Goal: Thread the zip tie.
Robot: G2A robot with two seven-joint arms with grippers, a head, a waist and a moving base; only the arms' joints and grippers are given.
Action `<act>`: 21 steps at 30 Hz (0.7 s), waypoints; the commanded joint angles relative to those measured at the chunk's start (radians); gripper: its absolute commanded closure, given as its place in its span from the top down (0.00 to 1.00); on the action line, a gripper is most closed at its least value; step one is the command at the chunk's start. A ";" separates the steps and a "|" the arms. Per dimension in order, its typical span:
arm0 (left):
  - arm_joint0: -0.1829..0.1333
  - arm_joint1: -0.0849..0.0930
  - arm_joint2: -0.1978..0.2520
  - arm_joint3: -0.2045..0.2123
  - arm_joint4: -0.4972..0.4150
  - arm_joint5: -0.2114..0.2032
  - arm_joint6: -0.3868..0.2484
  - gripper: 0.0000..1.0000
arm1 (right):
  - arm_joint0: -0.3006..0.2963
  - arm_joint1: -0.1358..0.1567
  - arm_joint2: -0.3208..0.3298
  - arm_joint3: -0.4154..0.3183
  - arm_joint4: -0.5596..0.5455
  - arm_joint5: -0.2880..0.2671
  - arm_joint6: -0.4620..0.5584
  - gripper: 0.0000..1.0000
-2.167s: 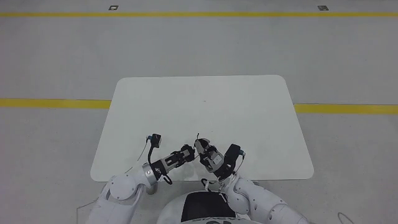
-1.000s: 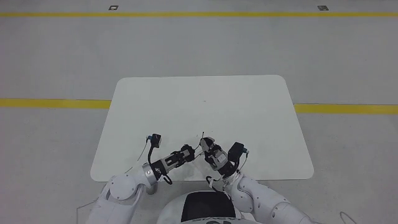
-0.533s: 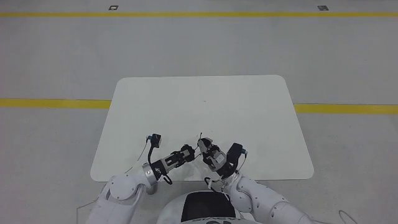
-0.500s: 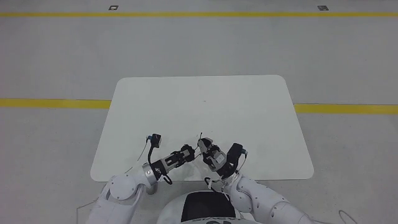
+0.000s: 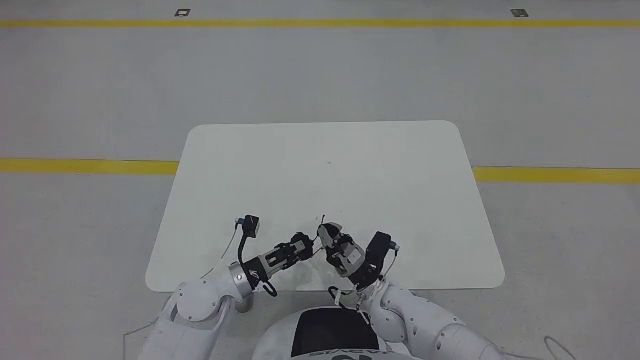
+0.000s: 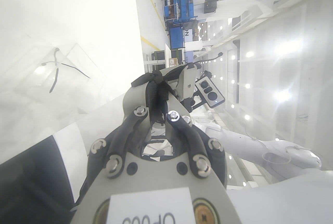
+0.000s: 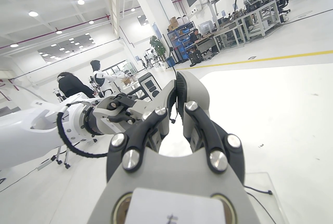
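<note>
Zip tie [image 7: 174, 70]: a thin black strap, held in the air over the table's [image 5: 330, 160] front edge, near the middle of that edge, between the two grippers.

Right gripper [image 7: 177, 81]: jaws closed flat on the strap. A length stands free beyond the tips and a short end hangs behind the pads.

Left gripper [image 6: 155, 80]: jaws pressed together, tip to tip with the right one. A dark knot sits at the tips. I judge it to be the tie's other end, though the pads hide the contact.

Handling, as judged:
- Very light, so weight is no concern.
- The strap is springy and bends freely along its length, so a free end will wander.
- The best hold is close behind the pointed tip for feeding, and right beside the head on the other side.
- The plastic is smooth and narrow and may twist or slip between flat pads.
- It is not fragile, but a sharp kink would spoil the feed.

Also on the table: a clear tray [image 6: 78, 53] with spare ties [image 6: 55, 67] in it.

Writing: a white label [image 6: 148, 203] sits on the left gripper's base and a white label [image 7: 171, 205] on the right's. Both carry dark print that is partly out of sight, and I have not transcribed it. The tie itself is too thin to tell any marking.
</note>
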 commanded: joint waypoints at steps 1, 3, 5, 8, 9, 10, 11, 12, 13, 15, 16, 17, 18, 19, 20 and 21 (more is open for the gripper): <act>0.000 0.000 0.000 0.000 0.000 0.000 0.000 0.00 | 0.003 0.001 -0.004 -0.001 0.001 0.000 -0.003 0.00; 0.000 0.000 0.000 0.000 0.000 0.000 0.000 0.00 | 0.005 0.002 -0.007 0.000 0.002 0.000 -0.006 0.00; 0.000 0.000 0.000 0.000 0.000 0.000 0.000 0.00 | 0.007 0.003 -0.009 0.002 0.007 0.000 -0.001 0.00; 0.000 0.000 0.000 0.000 0.000 0.000 0.000 0.00 | 0.009 0.004 -0.015 0.001 0.015 0.000 0.005 0.00; 0.000 0.000 0.000 0.000 0.000 0.000 0.000 0.00 | 0.010 0.004 -0.017 0.001 0.017 0.000 0.007 0.00; 0.000 0.000 0.000 0.000 0.000 0.000 0.000 0.00 | 0.011 0.003 -0.020 0.001 0.020 0.000 0.010 0.00; 0.000 0.000 0.000 0.000 0.000 0.000 0.000 0.00 | 0.013 0.003 -0.025 0.003 0.025 0.000 0.016 0.00; 0.000 0.000 0.000 0.000 0.000 0.000 0.000 0.00 | 0.015 0.003 -0.028 0.004 0.029 0.000 0.019 0.00; 0.000 0.000 0.000 0.000 0.000 0.000 0.000 0.00 | 0.017 0.002 -0.031 0.005 0.033 0.000 0.019 0.00; 0.000 0.000 0.000 0.000 0.000 0.000 0.000 0.00 | 0.021 0.001 -0.037 0.007 0.041 0.000 0.017 0.00; 0.000 0.000 0.000 0.000 0.000 0.000 0.000 0.00 | 0.022 0.001 -0.040 0.008 0.044 0.000 0.014 0.00; 0.000 0.000 0.000 0.000 0.000 0.000 0.000 0.00 | 0.024 0.001 -0.043 0.009 0.046 0.000 0.012 0.00; 0.000 0.000 0.000 0.000 0.000 0.000 0.000 0.00 | 0.026 0.001 -0.046 0.012 0.048 0.000 0.010 0.00; 0.000 0.000 0.000 0.000 0.000 0.000 0.000 0.00 | 0.028 0.001 -0.048 0.013 0.049 0.000 0.009 0.00; 0.000 0.000 0.000 0.000 0.000 0.000 0.000 0.00 | 0.029 0.001 -0.050 0.015 0.050 0.000 0.008 0.00; 0.000 0.000 0.000 0.000 0.000 0.000 0.000 0.00 | 0.031 0.002 -0.052 0.017 0.052 0.000 0.009 0.00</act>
